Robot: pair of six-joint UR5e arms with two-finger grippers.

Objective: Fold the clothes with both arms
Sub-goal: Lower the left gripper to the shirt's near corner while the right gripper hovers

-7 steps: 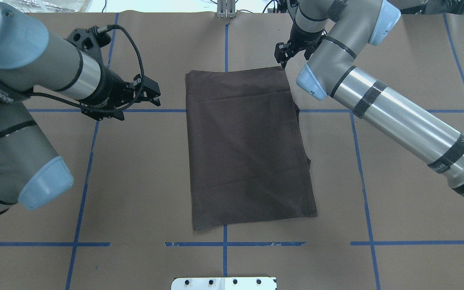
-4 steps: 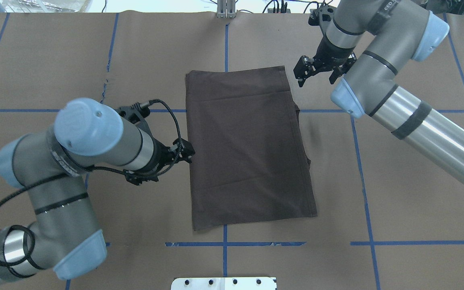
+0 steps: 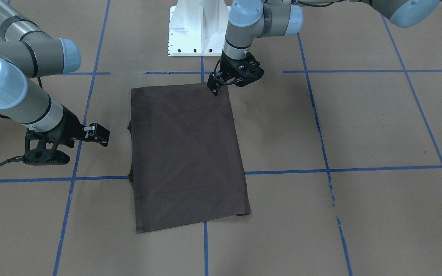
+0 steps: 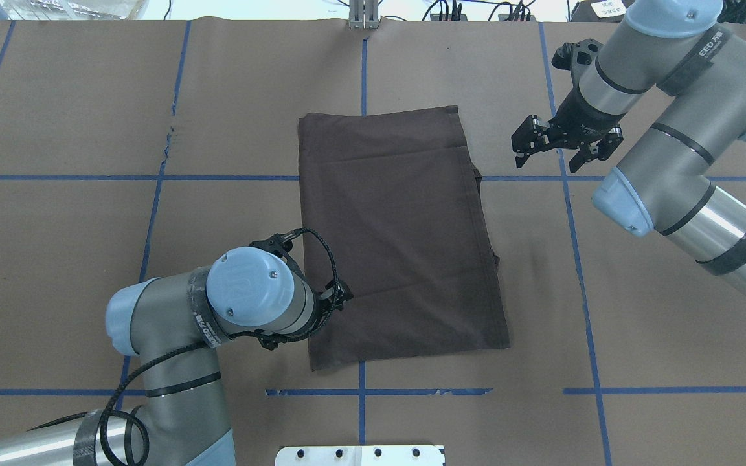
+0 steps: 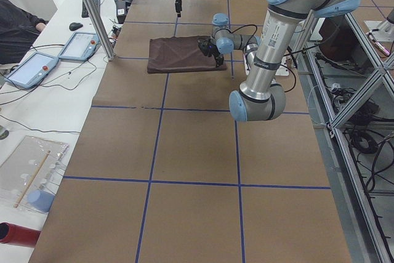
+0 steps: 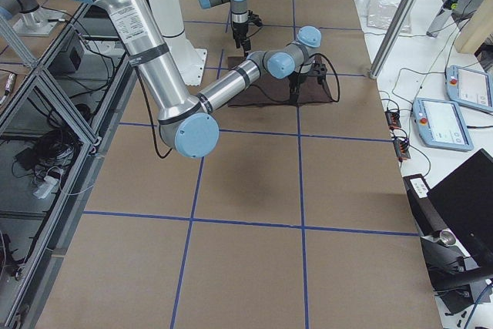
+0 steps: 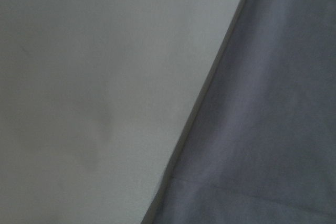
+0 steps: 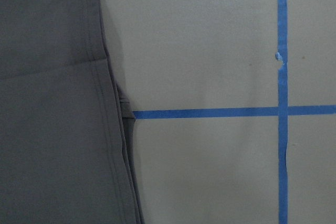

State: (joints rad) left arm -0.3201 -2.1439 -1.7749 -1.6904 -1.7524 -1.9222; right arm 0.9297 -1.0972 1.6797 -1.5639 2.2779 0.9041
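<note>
Seen from across the table, the dark brown T-shirt (image 3: 186, 153) is lying flat as a long folded rectangle on the brown table (image 3: 359, 122). The left gripper (image 3: 216, 87) is hanging at the shirt's corner nearest the robot, and the right gripper (image 3: 99, 134) is standing off to the other side. From overhead, the right gripper's jaws are showing spread and empty, beside the far part of the shirt's right edge but apart from it. The left one is sitting over the left edge, hidden under its own wrist, so I cannot tell whether it is open or closed. The side views are adding nothing finer. The left wrist camera is looking straight at the shirt's edge against the table, with no fingers in frame, while the right one is seeing stacked layers (image 8: 118, 129) beside a blue tape line (image 8: 210, 113). By my judgement the arms are lining up for the next fold. Doing it well is meaning pinching every layer at matching corners, low to the table, and lifting together so the stack is not sliding apart.
</note>
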